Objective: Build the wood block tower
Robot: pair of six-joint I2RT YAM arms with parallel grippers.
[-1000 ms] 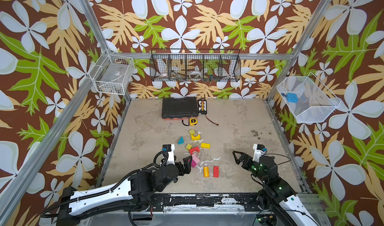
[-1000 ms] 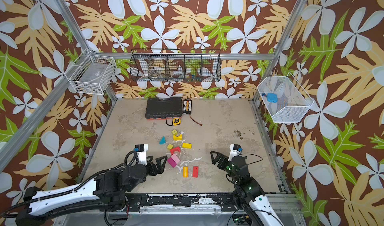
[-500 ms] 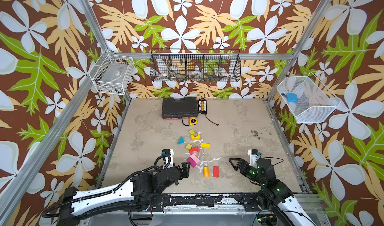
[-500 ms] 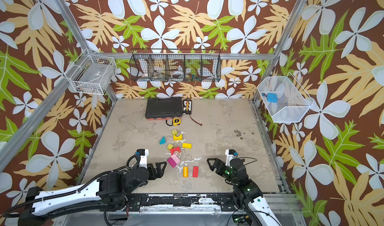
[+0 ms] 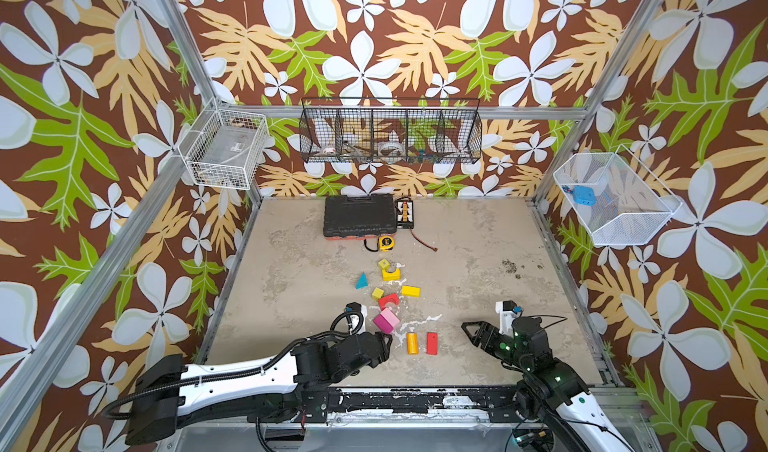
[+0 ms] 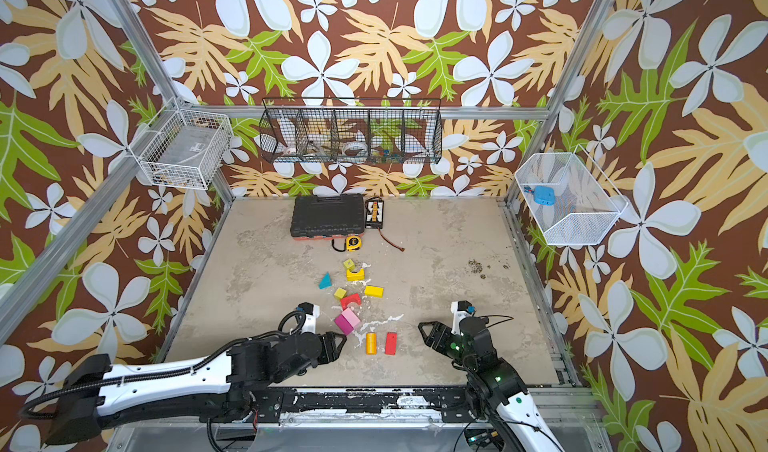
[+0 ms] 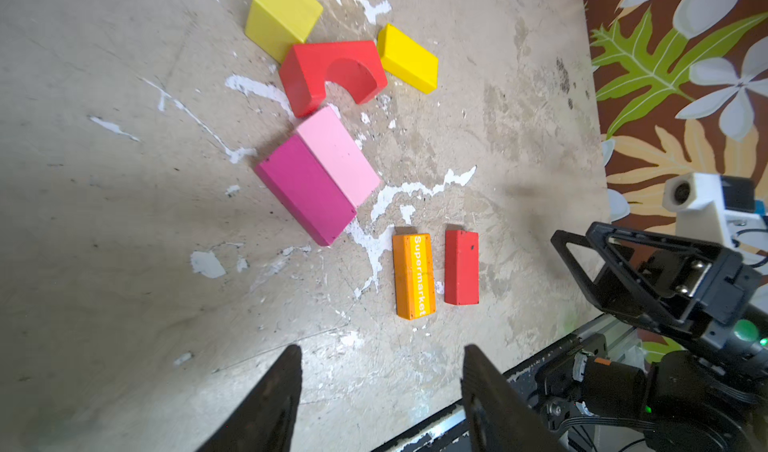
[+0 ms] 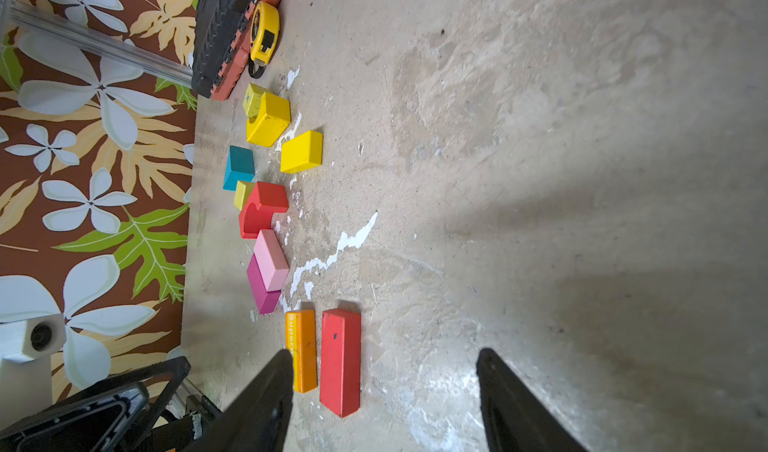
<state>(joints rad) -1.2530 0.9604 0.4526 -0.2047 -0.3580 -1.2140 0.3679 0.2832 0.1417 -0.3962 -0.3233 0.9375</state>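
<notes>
The wood blocks lie loose on the table in both top views, and no tower shows. At the front an orange block lies beside a red brick, with joined magenta and pink bricks behind them. Further back are a red arch, a yellow brick, a yellow arch and a teal wedge. My left gripper is open and empty, just left of the orange block. My right gripper is open and low on the right, with the red brick lying ahead between its fingers, untouched.
A black case, a yellow tape measure and a small board with a cable sit at the back of the table. Wire baskets hang on the walls. The metal front rail runs under both arms.
Both grippers have drawn back toward the front edge. The jaws of both now stand narrower than before. No block has moved.
</notes>
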